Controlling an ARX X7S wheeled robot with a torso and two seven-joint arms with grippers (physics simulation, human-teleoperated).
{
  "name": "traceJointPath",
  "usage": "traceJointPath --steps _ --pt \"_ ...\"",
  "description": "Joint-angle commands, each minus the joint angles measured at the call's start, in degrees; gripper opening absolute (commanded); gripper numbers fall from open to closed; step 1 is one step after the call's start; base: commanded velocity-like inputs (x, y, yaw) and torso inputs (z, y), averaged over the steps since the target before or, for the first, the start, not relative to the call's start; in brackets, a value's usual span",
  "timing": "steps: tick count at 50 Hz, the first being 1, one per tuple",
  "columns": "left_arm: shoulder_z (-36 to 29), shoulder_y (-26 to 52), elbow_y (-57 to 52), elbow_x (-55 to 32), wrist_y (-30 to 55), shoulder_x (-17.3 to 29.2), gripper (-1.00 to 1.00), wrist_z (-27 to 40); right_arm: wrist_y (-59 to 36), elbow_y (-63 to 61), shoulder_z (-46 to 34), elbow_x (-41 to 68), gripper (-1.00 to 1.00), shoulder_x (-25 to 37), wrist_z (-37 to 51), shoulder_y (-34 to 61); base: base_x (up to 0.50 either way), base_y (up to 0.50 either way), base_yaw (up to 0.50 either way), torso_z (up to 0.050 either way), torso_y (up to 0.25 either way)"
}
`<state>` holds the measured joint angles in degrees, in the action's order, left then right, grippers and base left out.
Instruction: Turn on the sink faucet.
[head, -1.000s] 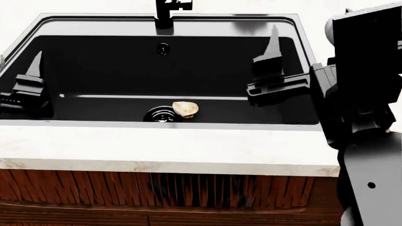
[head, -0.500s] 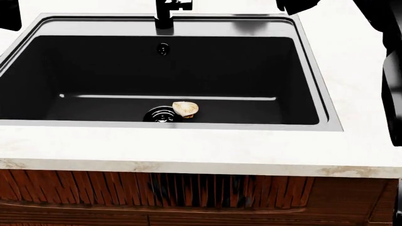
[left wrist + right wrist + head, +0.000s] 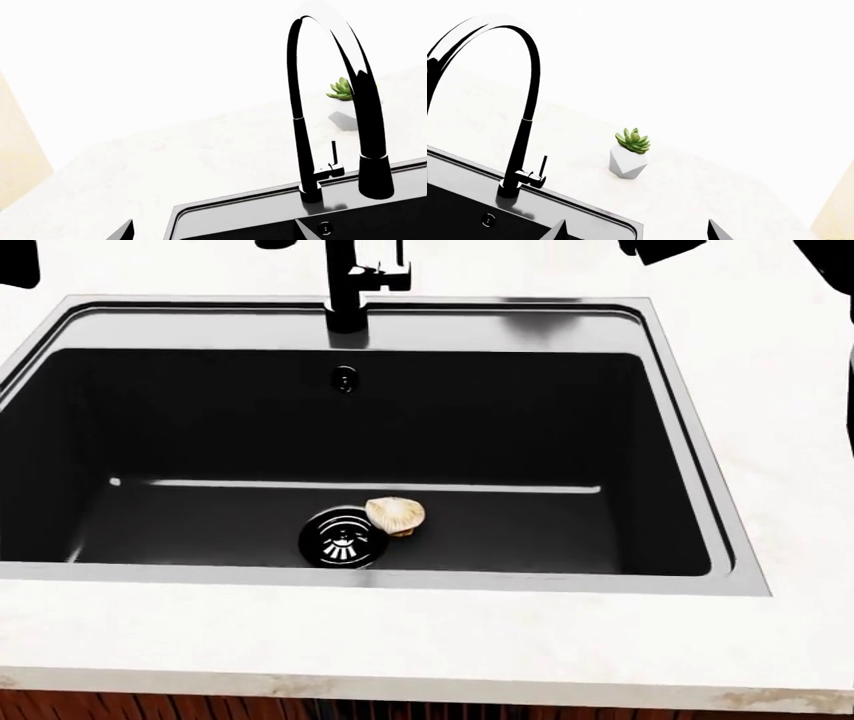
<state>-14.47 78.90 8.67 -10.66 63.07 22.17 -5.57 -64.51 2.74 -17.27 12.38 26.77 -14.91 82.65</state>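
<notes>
The sink faucet stands at the middle of the back rim of the sink; only its base and side lever show in the head view. The left wrist view shows the whole black arch, its spray head and its upright lever. The right wrist view shows the faucet and lever too. My left gripper is open and empty, short of the sink's rim. My right gripper is open and empty over the rim's corner.
A beige shell-like object lies beside the chrome drain in the basin, below the overflow hole. A small succulent in a white pot stands on the white counter behind the sink. Dark arm parts show at the head view's top corners.
Both arms have moved from over the sink's sides to the top of the head view. The head view has shifted, so the sink sits lower and larger.
</notes>
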Motion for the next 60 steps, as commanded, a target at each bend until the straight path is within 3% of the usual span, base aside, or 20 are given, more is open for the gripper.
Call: traceJointPath --steps 1,60 --pt "-0.3 -0.62 2.09 0.55 -3.72 -0.44 1.0 -1.06 0.74 0.09 -0.11 -0.3 1.0 0.42 -0.57 -2.1 0.33 0.04 0.0 0.0 0.0" --pt "-0.74 -2.49 1.2 -0.57 -2.62 -0.09 1.0 -1.16 -0.92 -0.6 3.33 1.7 1.0 0.33 0.91 -5.39 0.35 0.11 0.0 0.0 0.001"
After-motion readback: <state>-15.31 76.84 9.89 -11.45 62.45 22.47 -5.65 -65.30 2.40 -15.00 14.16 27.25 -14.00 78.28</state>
